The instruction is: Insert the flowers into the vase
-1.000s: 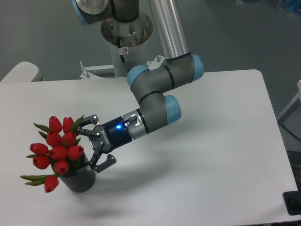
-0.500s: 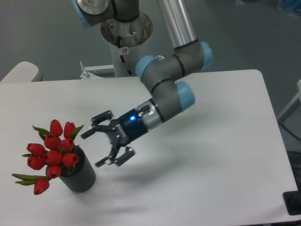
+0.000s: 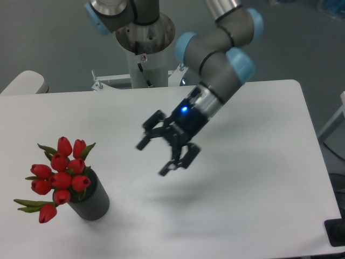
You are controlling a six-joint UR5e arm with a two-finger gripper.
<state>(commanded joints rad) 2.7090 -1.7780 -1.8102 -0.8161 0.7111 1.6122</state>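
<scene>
Flowers (image 3: 59, 175) seated in vase (image 3: 92, 203) at table (image 3: 259, 216) front left, heads leaning left. Hand (image 3: 161, 154) spread wide, empty, well apart above centre. Best cleared up and away without brushing blooms.
</scene>
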